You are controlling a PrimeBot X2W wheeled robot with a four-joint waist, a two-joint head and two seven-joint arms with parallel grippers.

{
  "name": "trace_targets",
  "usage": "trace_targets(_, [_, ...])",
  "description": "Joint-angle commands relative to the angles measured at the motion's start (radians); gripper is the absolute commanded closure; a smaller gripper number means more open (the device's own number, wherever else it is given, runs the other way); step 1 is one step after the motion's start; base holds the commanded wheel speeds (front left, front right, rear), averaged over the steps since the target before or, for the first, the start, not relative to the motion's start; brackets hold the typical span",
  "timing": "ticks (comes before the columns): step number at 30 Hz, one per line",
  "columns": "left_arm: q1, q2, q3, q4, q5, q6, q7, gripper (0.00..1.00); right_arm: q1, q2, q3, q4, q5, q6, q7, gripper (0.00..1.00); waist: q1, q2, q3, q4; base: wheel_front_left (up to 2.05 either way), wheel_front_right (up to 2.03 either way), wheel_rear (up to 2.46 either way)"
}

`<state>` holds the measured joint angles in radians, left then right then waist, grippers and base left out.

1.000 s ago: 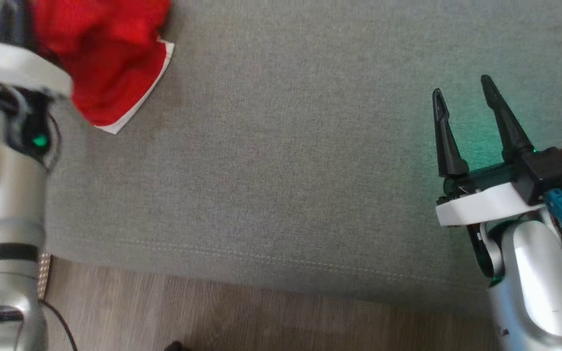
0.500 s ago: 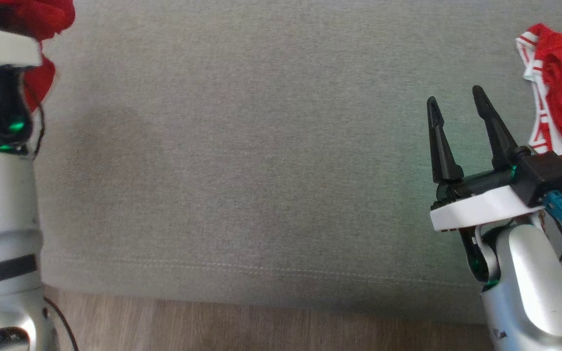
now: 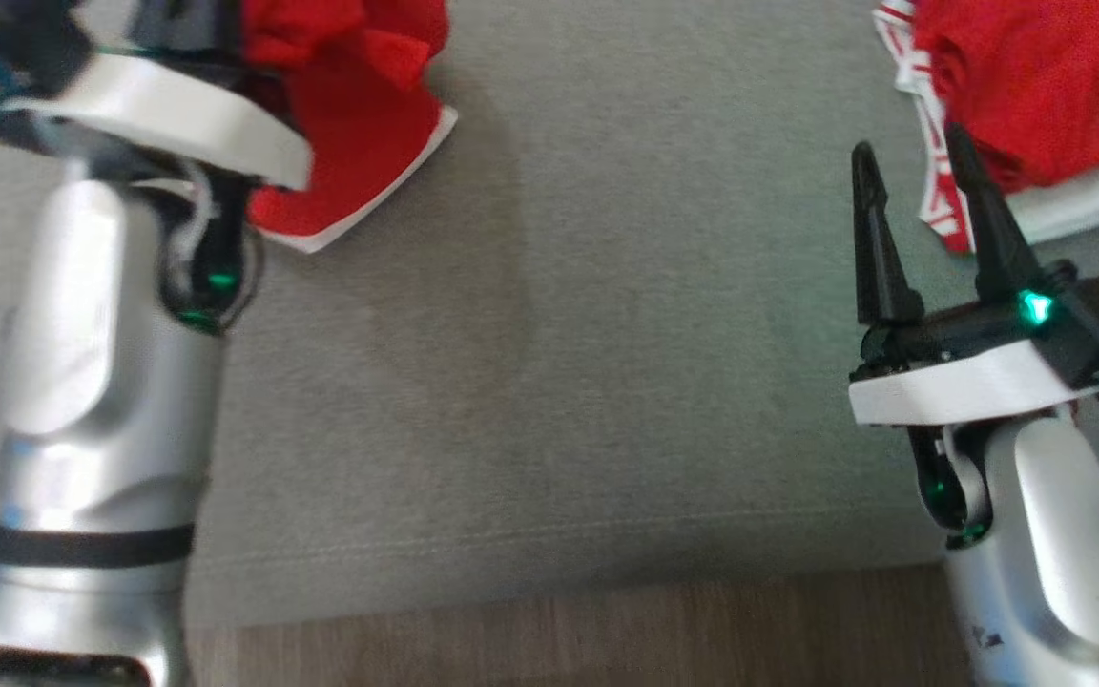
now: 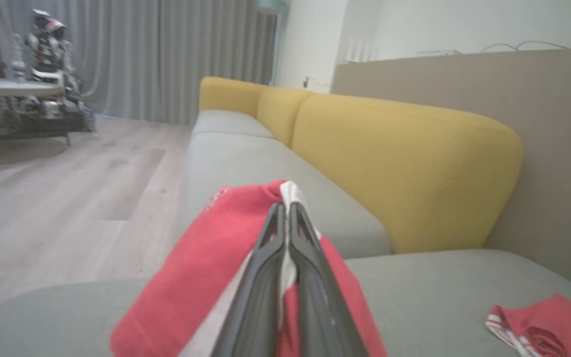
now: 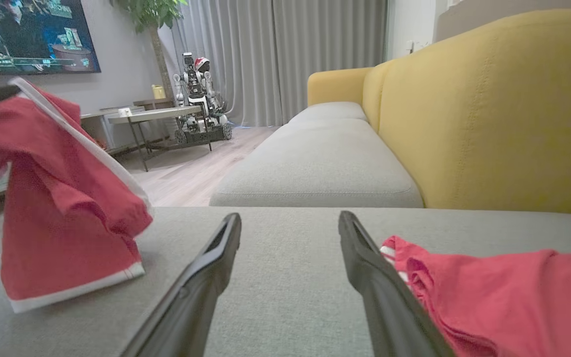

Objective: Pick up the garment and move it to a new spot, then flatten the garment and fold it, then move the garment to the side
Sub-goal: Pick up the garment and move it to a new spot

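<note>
A red garment (image 3: pixel 349 143) with a white hem hangs from my left gripper (image 4: pixel 285 206), which is shut on its upper edge. In the right wrist view the garment (image 5: pixel 62 208) dangles at the left, its lower hem hanging just above the grey sofa seat (image 3: pixel 588 315). My left arm (image 3: pixel 111 363) rises at the head view's left with that gripper's fingers out of frame. My right gripper (image 3: pixel 912 162) stands open above the seat with nothing between its fingers (image 5: pixel 206 267). A second red garment (image 3: pixel 1036 86) with white and striped trim lies crumpled just right of it.
The seat's front edge (image 3: pixel 549 582) meets wooden floor (image 3: pixel 607 639). Yellow backrests (image 5: pixel 488 114) run along the sofa's far side. Beyond the sofa stand a low table (image 5: pixel 156 116) and another robot (image 5: pixel 199 99).
The head camera has shifted, bringing the second garment further into view. My left arm has carried the held garment rightward, nearer the middle of the seat. The right gripper stays open.
</note>
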<state>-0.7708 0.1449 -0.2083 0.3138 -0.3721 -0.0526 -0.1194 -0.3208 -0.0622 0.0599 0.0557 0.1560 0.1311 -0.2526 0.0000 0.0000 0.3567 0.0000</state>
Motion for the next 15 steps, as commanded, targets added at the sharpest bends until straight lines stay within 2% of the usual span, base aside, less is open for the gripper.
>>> trace_targets(1, [-0.056,0.008,0.007,-0.022,0.011,-0.002,0.001,1.00,-0.028,0.012,0.022,-0.048,0.014,0.000,-0.009,0.00,0.0000,0.0000,0.034,-0.056,0.00,0.00,0.00])
trace_targets(8, [-0.126,-0.065,-0.062,0.076,0.009,0.010,-0.014,1.00,-0.048,0.012,0.047,-0.088,0.049,0.000,-0.009,0.00,0.0000,0.0000,0.075,-0.141,0.00,0.00,0.00])
trace_targets(12, [-0.155,-0.090,-0.138,0.162,-0.012,0.022,-0.036,1.00,-0.058,0.012,0.058,-0.105,0.069,0.000,-0.009,0.00,0.0000,0.0000,0.095,-0.188,0.00,0.00,0.00])
trace_targets(13, [-0.157,-0.092,-0.162,0.184,-0.021,0.024,-0.041,0.73,-0.061,0.012,0.059,-0.107,0.074,0.000,-0.009,0.00,0.0000,0.0000,0.098,-0.198,0.00,0.00,0.00])
trace_targets(14, [-0.158,-0.093,-0.192,0.201,-0.036,0.023,-0.047,0.20,-0.063,0.012,0.059,-0.108,0.079,0.000,-0.009,0.00,0.0000,0.0000,0.100,-0.207,0.00,0.00,0.00])
trace_targets(15, [-0.157,-0.094,-0.230,0.210,-0.062,0.022,-0.053,0.00,-0.065,0.012,0.060,-0.108,0.083,0.000,-0.009,0.00,0.0000,0.0000,0.101,-0.214,0.00,0.00,0.00])
